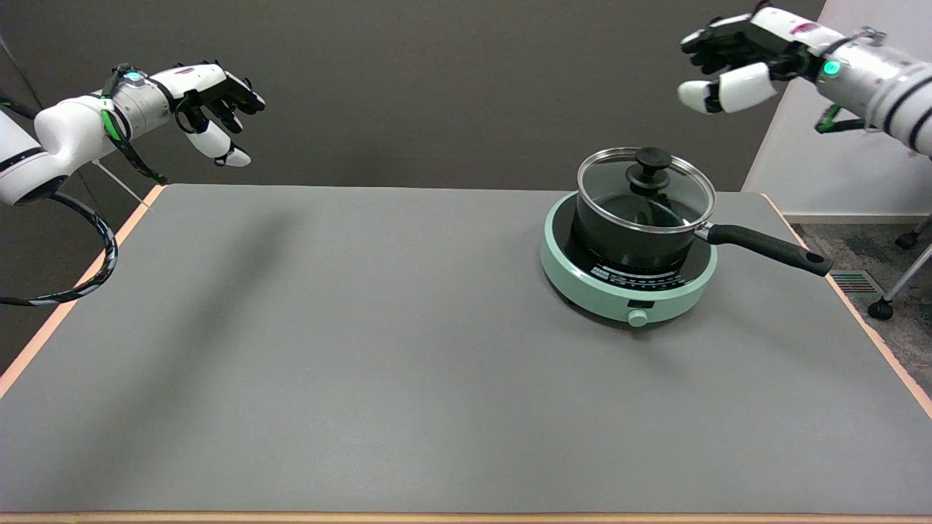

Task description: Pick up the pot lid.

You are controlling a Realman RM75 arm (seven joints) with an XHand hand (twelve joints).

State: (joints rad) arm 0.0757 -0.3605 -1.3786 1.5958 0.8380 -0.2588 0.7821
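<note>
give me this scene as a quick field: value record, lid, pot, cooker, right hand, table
lid: glass pot lid with metal rim, seated on the pot, black knob on top
pot: black pot, long black handle pointing to picture right
cooker: round pale green hotplate under the pot, dial at its front
right robot hand: in the air above and right of the pot, fingers apart, holding nothing
table: grey table, pot and hotplate on its far right part
task state: lid not yet picked up
</note>
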